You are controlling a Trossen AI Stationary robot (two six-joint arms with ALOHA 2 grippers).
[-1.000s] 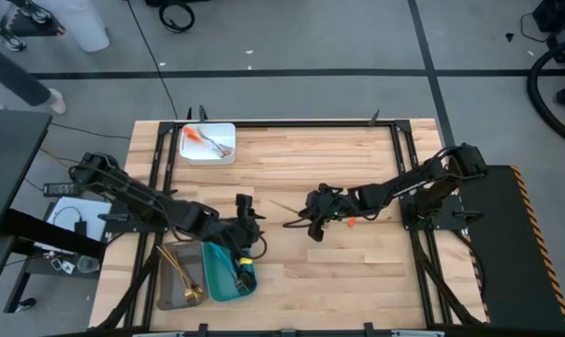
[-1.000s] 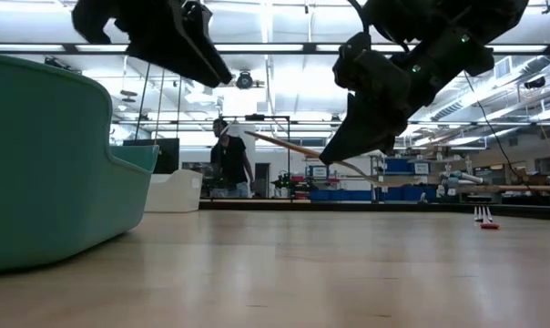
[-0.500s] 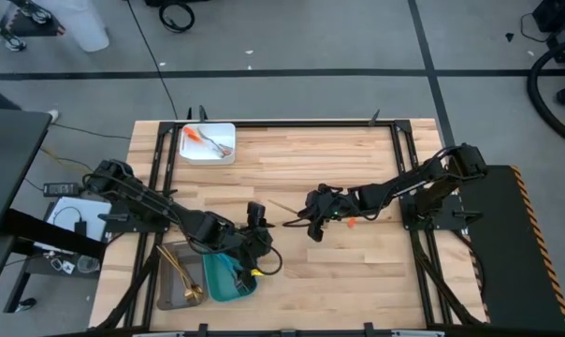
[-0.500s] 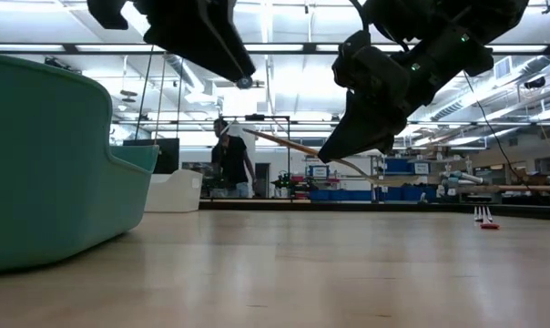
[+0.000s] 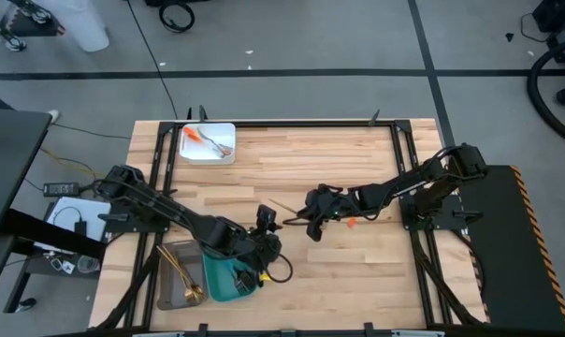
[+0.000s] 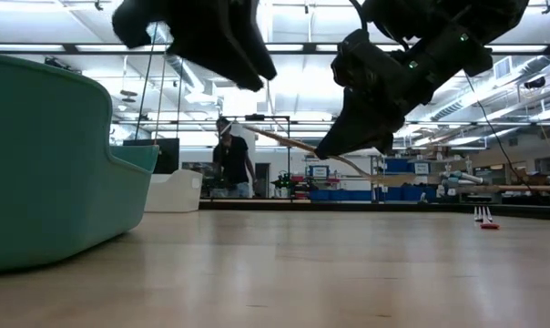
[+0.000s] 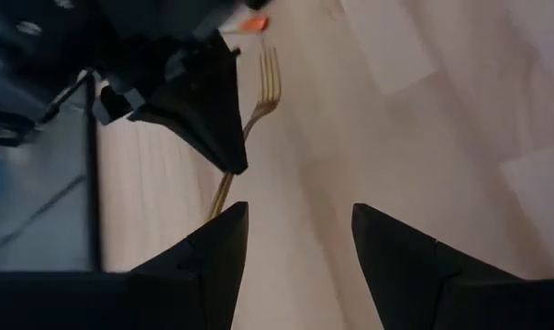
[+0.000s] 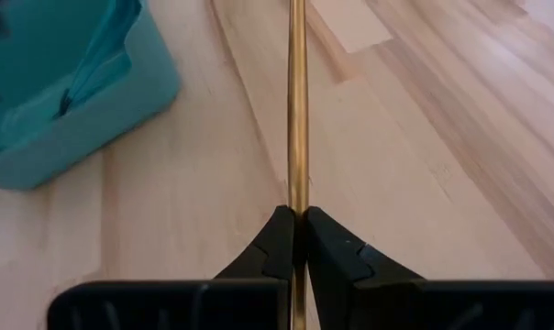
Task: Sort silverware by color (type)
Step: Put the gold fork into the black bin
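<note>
Two claws hang over the bench: the right claw (image 8: 295, 240) pinches one gold fork (image 8: 297, 110) tight, and the left claw (image 7: 295, 247) gapes empty nearby.

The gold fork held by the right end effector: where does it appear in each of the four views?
High view: gold fork near the table's middle, pointing left from the right end effector.
Low view: thin slanted bar in the upper middle.
Left wrist view: tines at top centre.
Right wrist view: vertical handle in the centre.
Shared landmark: teal tray.
</note>
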